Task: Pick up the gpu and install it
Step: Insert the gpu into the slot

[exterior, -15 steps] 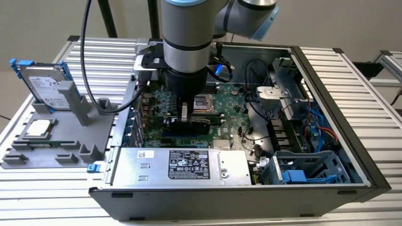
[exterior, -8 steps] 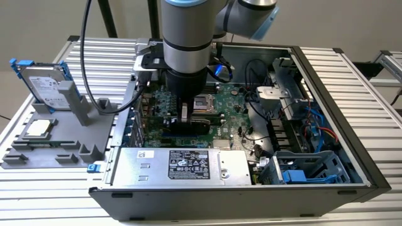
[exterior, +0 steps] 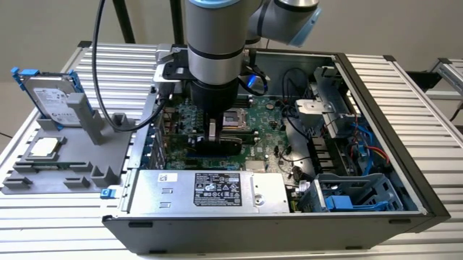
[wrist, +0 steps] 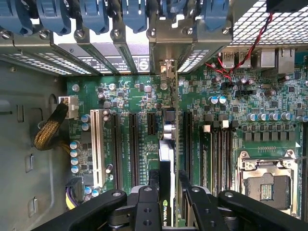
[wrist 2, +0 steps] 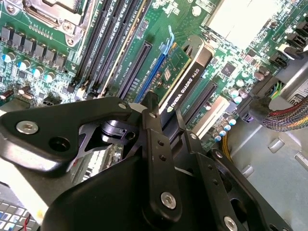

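Gripper [wrist 2: 161, 113] clamped on gpu [wrist 2: 185, 84], card upright over mobo [wrist: 134, 96] slots.

One gpu [wrist 2: 185, 72], one hard drive [exterior: 49, 99], one CPU chip [exterior: 45, 146], one computer case [exterior: 405, 179].

The gpu [wrist 2: 185, 79] stands on edge, black shroud and green board visible.

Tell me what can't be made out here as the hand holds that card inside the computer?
- The gpu's bottom edge and its slot: hidden by the card itself in the first wrist view.
- The gpu's near end: covered by the hand in the second wrist view.
- Part of the gpu in the exterior view: behind the hand.
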`<action>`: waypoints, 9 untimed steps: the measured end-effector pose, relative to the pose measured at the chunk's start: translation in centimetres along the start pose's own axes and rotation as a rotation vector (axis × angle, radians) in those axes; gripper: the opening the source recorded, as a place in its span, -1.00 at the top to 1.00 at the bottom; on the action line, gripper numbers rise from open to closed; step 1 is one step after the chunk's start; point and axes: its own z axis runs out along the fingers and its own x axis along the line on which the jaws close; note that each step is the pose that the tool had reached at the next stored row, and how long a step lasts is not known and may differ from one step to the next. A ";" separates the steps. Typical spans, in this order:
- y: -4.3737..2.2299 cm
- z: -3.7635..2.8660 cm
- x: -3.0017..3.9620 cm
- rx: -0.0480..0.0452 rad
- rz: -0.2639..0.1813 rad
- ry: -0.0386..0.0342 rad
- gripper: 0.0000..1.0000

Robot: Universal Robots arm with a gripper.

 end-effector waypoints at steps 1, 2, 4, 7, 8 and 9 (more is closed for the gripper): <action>0.02 0.01 0.00 0.0000 0.000 0.0001 1.00; 0.04 0.02 0.01 0.0000 0.000 0.0002 1.00; 0.09 0.07 0.01 0.0000 0.000 0.0000 1.00; 0.11 0.13 0.01 -0.0001 0.000 0.0001 1.00; 0.12 0.18 0.01 0.0000 0.000 0.0001 1.00; 0.12 0.23 0.01 0.0001 0.000 -0.0001 1.00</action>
